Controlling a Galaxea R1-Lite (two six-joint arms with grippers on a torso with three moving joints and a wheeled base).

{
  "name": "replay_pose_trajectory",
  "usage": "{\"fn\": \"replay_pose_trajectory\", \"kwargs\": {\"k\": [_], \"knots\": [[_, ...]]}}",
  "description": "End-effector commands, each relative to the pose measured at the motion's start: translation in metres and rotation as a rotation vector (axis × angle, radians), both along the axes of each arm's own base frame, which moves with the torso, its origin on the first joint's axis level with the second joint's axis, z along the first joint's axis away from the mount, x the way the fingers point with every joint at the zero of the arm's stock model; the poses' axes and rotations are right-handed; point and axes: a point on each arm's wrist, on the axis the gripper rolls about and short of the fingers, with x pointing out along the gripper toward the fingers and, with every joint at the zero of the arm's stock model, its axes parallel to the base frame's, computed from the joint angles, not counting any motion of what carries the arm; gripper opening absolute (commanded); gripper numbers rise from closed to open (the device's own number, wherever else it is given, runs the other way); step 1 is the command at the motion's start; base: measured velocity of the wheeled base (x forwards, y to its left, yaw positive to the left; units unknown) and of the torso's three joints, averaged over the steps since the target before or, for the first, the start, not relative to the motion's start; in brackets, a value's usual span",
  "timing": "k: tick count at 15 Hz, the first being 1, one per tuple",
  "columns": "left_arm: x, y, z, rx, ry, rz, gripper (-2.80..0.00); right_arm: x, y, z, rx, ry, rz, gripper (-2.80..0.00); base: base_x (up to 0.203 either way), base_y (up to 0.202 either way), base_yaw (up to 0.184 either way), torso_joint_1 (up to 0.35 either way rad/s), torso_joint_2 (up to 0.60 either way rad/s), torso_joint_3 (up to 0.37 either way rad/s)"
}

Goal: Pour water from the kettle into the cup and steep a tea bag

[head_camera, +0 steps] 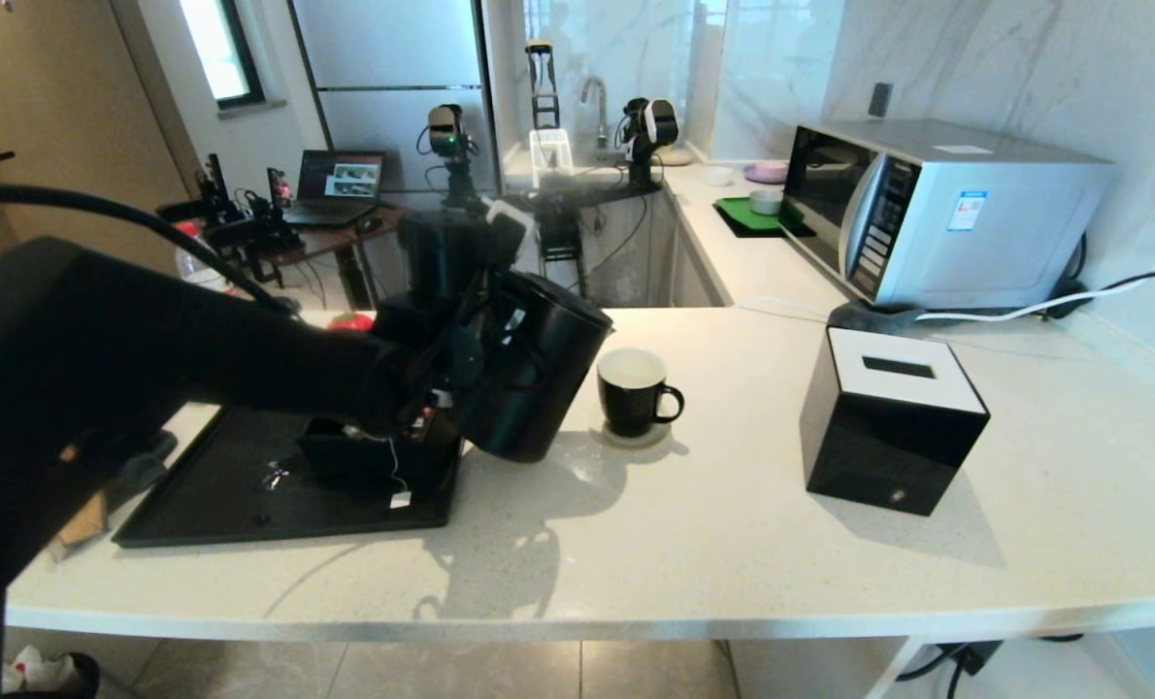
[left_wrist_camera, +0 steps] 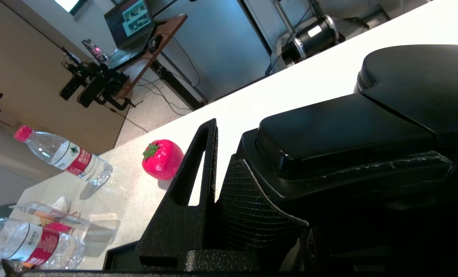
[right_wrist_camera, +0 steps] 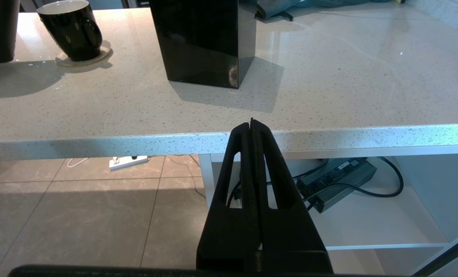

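Note:
The matte black kettle [head_camera: 539,374] hangs tilted over the counter, its lid end leaning toward the cup [head_camera: 633,391]. My left gripper [head_camera: 442,374] is shut on its handle; the left wrist view shows my fingers [left_wrist_camera: 198,173] against the kettle [left_wrist_camera: 348,130]. The black cup with white inside stands on a round coaster just right of the kettle, also in the right wrist view [right_wrist_camera: 73,29]. No stream of water shows. A thin white string and square tag [head_camera: 399,499] lie on the black tray [head_camera: 199,505]; the tea bag's pouch is hidden. My right gripper [right_wrist_camera: 252,123] is shut on nothing, below the counter's front edge.
A black tissue box [head_camera: 888,427] stands right of the cup, with a microwave [head_camera: 937,214] behind it. A red strawberry toy [left_wrist_camera: 161,159] and clear red-capped bottles [left_wrist_camera: 65,156] sit at the counter's left end. A small black box [head_camera: 364,456] rests on the tray.

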Motion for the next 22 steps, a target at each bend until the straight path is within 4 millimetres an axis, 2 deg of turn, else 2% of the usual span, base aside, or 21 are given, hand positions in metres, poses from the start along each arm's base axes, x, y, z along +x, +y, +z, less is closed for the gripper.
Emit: {"fn": "replay_pose_trajectory", "kwargs": {"k": [1,11,22], "knots": [[0.000,-0.003,0.001,0.000,-0.006,-0.004,-2.80,0.000,0.000,0.000,0.000,0.001,0.000,-2.80,0.000,0.000,0.000,0.000,0.00,0.000],[0.005,-0.016,0.005,0.049,0.027,-0.025,-2.80,0.000,0.000,0.000,0.000,0.001,0.000,-2.80,0.000,0.000,0.000,0.000,0.00,0.000],[0.004,-0.014,0.006,0.122,0.060,-0.027,-2.80,0.000,0.000,0.000,0.000,0.001,0.000,-2.80,0.000,0.000,0.000,0.000,0.00,0.000]]}}
